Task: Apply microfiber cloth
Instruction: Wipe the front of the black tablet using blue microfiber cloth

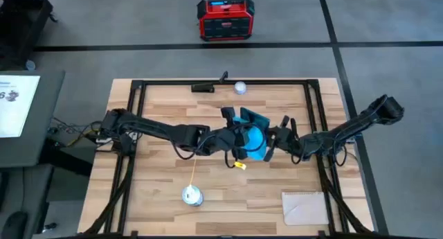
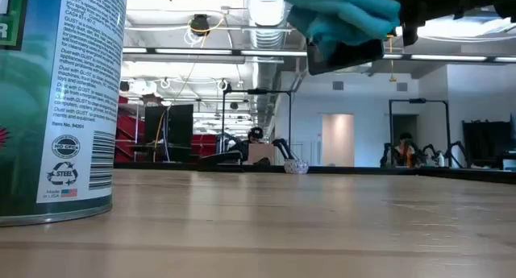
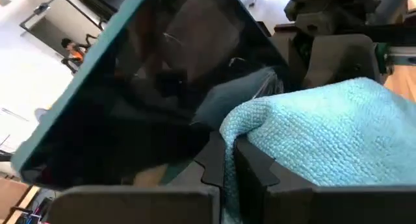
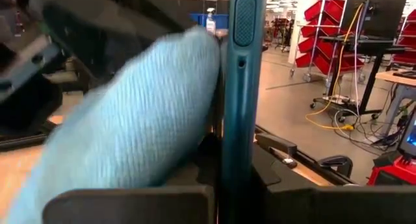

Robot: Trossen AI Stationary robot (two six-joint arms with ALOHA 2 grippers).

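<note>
The microfiber cloth (image 1: 253, 140) is bright sky-blue, with a fine looped weave. The tablet (image 1: 249, 118) has a teal edge and back and a glossy black screen. Both arms are dark. The table (image 1: 159, 176) is pale striped wood in a black frame. At five o'clock lies a beige sheet (image 1: 304, 208); at twelve, a red-and-black box (image 1: 225, 19). The can (image 2: 56, 101) is white with green print.

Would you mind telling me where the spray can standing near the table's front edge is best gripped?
Grip the spray can around mid-body, coming in level from the side: it stands upright, its round wall suits a two-finger pincer, and bare table surrounds it.
</note>
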